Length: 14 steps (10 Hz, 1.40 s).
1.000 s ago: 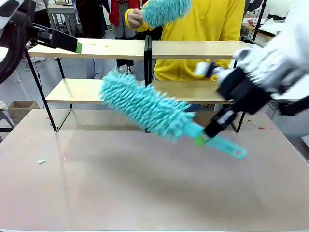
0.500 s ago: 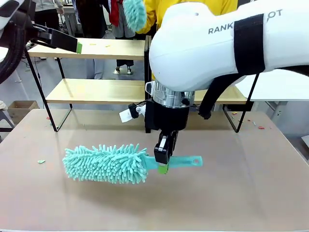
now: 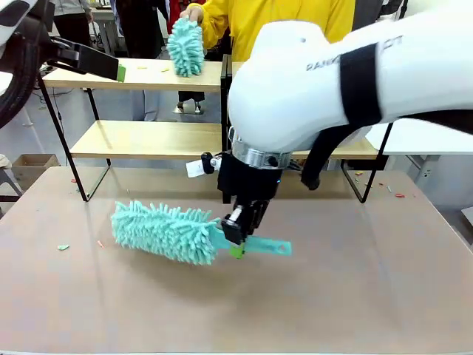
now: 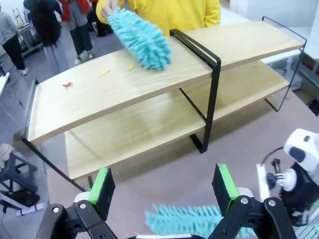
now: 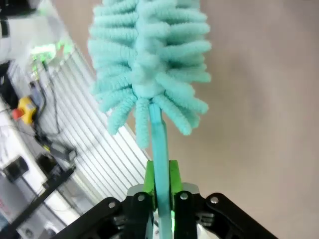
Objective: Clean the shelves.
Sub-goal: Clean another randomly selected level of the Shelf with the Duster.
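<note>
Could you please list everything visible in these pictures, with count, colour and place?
shelves: two light-wood boards in a black frame, far side of the tabletop.
robot's duster: one, teal, low over the tabletop, handle clamped in the right gripper.
person's duster: one, teal, held at the top shelf.
scraps: a few, yellow and red, on the top shelf.
tabletop: one, grey-beige, with small scraps at its left.
person's hand: one, yellow sleeve, holding the far duster.
left gripper: open, raised before the shelves.
right gripper: shut on the robot's duster.
</note>
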Motion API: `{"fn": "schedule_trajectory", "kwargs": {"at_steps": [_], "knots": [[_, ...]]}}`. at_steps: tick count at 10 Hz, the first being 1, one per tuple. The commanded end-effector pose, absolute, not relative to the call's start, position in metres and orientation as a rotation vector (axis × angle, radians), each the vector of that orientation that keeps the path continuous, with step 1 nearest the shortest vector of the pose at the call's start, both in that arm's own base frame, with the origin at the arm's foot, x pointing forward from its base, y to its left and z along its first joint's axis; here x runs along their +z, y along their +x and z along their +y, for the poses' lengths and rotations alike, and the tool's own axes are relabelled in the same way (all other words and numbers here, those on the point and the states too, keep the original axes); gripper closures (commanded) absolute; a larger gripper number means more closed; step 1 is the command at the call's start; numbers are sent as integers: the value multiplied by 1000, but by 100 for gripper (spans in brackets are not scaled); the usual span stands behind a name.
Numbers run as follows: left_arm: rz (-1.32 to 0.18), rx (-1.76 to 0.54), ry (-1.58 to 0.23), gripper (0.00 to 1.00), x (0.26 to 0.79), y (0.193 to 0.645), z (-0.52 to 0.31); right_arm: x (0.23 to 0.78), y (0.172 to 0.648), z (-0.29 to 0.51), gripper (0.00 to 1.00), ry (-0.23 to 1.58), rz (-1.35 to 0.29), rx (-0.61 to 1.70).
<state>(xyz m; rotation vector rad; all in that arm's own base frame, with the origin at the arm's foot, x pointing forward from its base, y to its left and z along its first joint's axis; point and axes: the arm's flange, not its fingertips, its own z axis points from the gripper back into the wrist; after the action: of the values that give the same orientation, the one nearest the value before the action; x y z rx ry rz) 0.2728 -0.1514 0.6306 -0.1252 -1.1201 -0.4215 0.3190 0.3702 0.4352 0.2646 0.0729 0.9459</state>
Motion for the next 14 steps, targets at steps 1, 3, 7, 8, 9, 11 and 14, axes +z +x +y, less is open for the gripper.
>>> {"fn": "schedule_trajectory", "kwargs": {"at_steps": [1,3,7,8,9,11,14], "knots": [[-1122,-419,-126,0,631,273,-151,416,335,394,88,332,-36,767],[-1122,-419,-126,0,631,273,-151,403,362,409,88,334,-106,602],[-1122,-419,-126,0,631,273,-151,374,412,451,88,318,-98,556],[-1122,-419,-126,0,631,273,-151,368,425,459,88,316,-103,552],[-1122,-419,-126,0,631,273,-151,365,436,467,88,327,-122,551],[-1122,-419,-126,0,631,273,-151,361,455,481,88,336,-166,532],[-1122,-419,-126,0,631,273,-151,354,469,502,88,321,-180,563]]}}
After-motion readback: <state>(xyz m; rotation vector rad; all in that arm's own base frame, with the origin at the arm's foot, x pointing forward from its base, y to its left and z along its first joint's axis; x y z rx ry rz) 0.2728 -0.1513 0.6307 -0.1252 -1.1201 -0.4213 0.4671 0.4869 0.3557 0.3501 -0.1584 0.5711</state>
